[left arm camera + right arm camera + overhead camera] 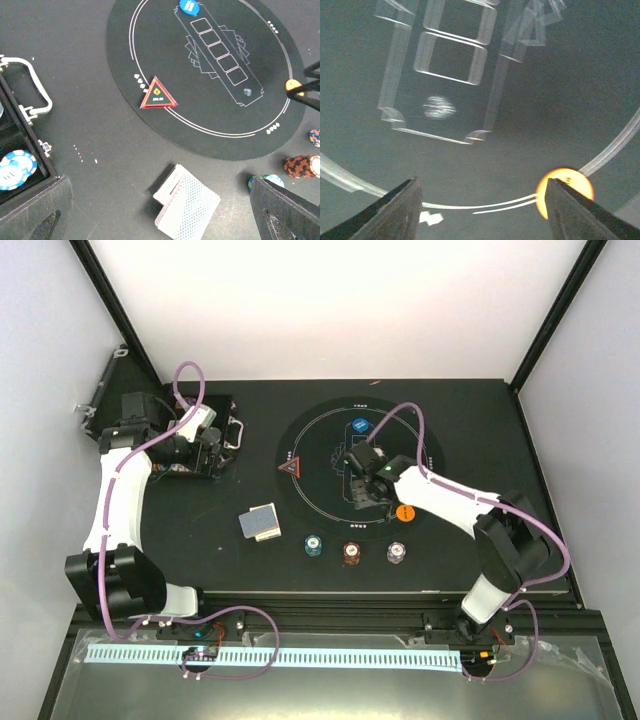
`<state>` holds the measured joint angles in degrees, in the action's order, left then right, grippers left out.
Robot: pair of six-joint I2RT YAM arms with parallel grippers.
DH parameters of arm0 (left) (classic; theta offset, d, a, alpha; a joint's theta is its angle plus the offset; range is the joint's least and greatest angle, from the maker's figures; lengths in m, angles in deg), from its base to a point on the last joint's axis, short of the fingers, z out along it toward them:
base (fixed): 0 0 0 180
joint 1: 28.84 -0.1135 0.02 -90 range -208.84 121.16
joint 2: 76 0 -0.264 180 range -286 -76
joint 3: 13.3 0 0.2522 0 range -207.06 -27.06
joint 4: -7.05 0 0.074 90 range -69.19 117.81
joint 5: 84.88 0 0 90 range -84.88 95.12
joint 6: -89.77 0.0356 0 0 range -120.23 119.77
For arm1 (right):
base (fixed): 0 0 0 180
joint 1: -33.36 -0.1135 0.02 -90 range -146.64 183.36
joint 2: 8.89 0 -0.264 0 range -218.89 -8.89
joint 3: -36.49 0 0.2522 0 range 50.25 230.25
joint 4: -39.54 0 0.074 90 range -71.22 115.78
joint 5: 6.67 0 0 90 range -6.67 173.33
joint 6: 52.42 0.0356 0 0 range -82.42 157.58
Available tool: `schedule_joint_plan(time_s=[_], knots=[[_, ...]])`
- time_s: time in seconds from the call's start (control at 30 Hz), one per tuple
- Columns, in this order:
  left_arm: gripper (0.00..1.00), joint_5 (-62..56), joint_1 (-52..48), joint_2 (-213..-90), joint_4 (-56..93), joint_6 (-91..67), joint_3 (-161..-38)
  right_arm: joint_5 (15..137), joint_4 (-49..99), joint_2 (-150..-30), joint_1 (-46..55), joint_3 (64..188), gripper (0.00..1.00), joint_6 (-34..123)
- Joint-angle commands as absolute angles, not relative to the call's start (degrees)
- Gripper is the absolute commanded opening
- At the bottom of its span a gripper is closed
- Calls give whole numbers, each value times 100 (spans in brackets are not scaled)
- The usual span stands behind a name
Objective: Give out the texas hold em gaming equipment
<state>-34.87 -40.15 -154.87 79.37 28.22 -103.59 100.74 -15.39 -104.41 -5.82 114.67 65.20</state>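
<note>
Cards (260,522) sit in a slightly splayed stack, backs up, on the black table (480,420), just left of the round mat (325,495) and near its near edge. I see three stacks of chips in a row just near of the mat: teal stack (314,546), red-brown stack (352,552), white stack (397,552), each apart from the next. The orange button (405,512) is on the mat's near-right ring lines and the blue button (361,426) is on its far side, at the far end of the printed row of boxes. A red triangle marker (291,466) lies on the mat's left rim. The right gripper (481,186) is over the near end of the printed boxes, spread wide with nothing between the fingers; the orange button shows just beside its right finger. That view is blurred, so I can't tell if it touches the mat. The left gripper (160,185) is over the right edge of the open black case (200,455), also spread wide and empty. More blue-and-white chips (15,170) lie inside the case.
</note>
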Motion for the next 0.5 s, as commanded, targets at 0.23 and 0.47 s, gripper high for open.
schedule_joint_plan(time_s=[0.23,0.47], knots=[[99,-3054,-4080,-15283,7639,2507,-9953,8683,-1926,-10706,-2704,12833,85,6408],[99,-3001,-4119,-15212,7593,2448,-9939,8467,-1987,-11311,-3088,13001,85,6341]])
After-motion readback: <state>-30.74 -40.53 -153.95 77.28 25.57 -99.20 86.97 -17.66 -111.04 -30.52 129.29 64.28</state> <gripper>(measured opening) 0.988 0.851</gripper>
